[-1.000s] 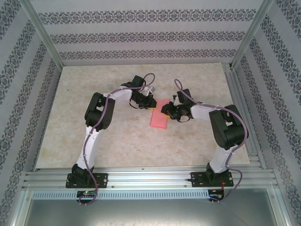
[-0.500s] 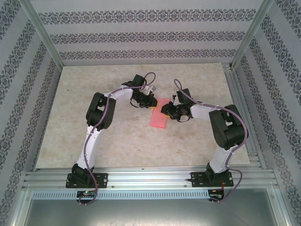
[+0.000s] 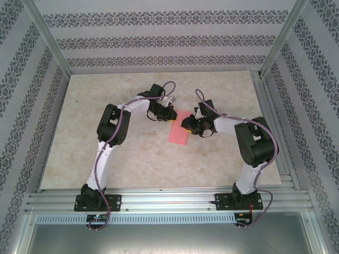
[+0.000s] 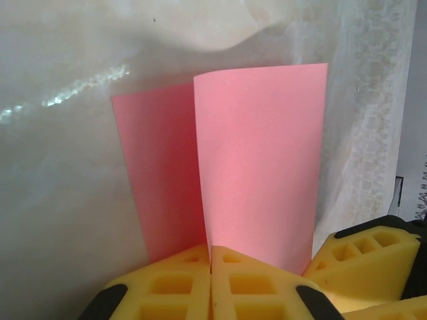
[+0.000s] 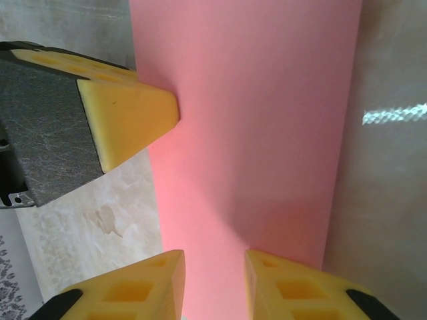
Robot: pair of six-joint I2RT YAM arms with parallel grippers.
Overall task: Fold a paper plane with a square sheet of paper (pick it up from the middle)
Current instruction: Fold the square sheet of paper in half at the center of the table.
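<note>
Patterned wallpaper [image 3: 159,39] encloses a marbled beige table [image 3: 132,159]. Near its centre lies the folded square sheet of paper [image 3: 179,135]. The left gripper [image 4: 211,267] pinches its 11 o'clock edge, and the right gripper [image 5: 213,280] stands spread at 4 o'clock.

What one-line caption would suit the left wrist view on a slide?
Left gripper pinches the near end of the folded pink sheet, its two layers slightly offset.

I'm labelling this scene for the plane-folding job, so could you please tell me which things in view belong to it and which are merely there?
Belongs to the job:
square sheet of paper, folded over
left end effector, shut on its edge
right end effector, open over it

Just there:
table
patterned walls
aluminium frame
</note>
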